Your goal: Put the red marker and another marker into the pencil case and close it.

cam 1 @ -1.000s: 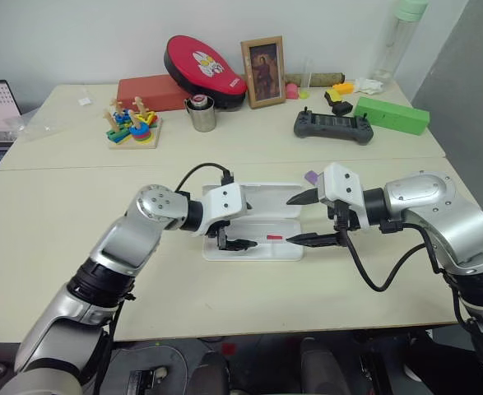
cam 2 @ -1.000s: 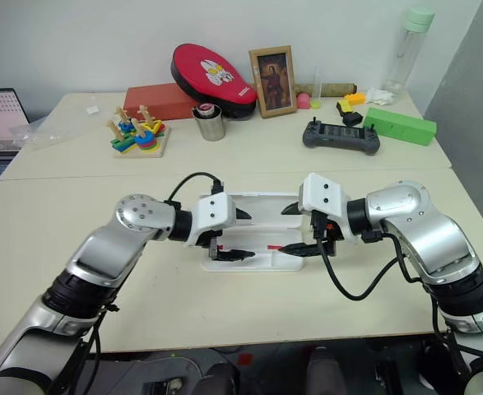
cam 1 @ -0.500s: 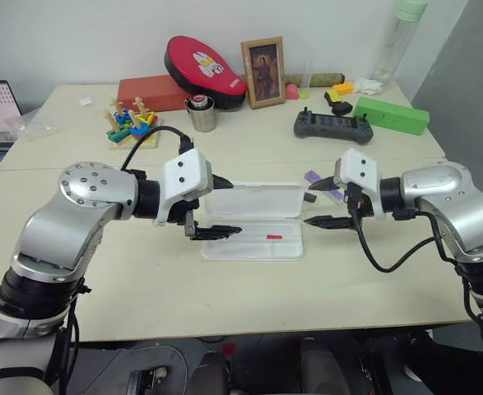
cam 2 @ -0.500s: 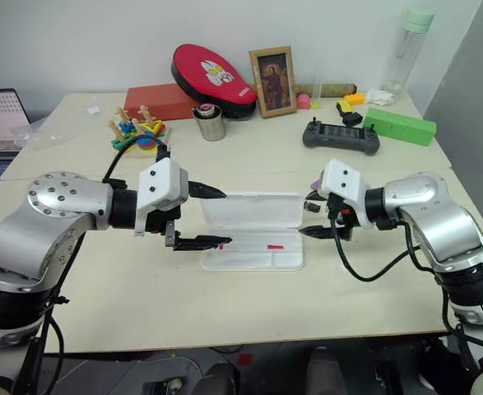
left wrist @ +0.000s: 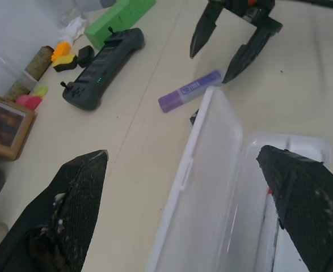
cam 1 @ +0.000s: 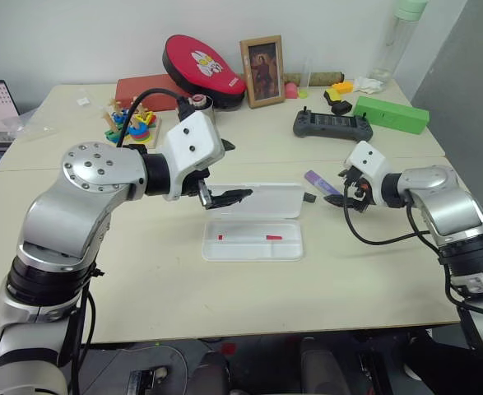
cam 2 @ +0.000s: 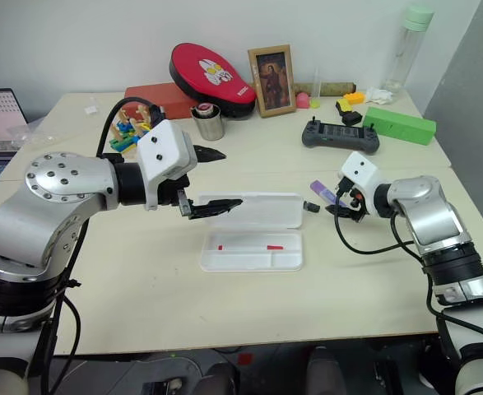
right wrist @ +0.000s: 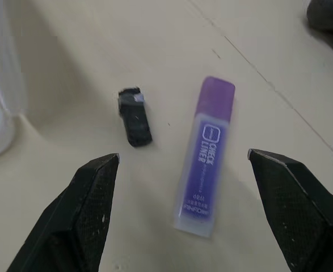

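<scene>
The pencil case (cam 1: 292,247) lies open mid-table, its lid (cam 1: 266,200) flat behind the tray. Inside the tray lies the red marker (cam 1: 247,237), lengthwise. The purple highlighter (cam 1: 321,182) rests on the table to the right of the lid, beside a small black block (cam 1: 308,197). My left gripper (cam 1: 237,170) hangs open above the lid's left end, holding nothing. My right gripper (cam 1: 337,188) is open and low right by the highlighter (right wrist: 207,154), which lies between its fingers (right wrist: 89,198) in the right wrist view without touching them.
Along the back of the table stand a red oval pouch (cam 1: 204,59), a picture frame (cam 1: 263,70), a metal cup (cam 1: 201,113), a wooden stacking toy (cam 1: 132,123), a black controller (cam 1: 332,125) and a green box (cam 1: 392,115).
Both grippers left the case. The left one rose up and back over the lid. The right one swung right and down to the purple highlighter. The red marker stays in the tray.
</scene>
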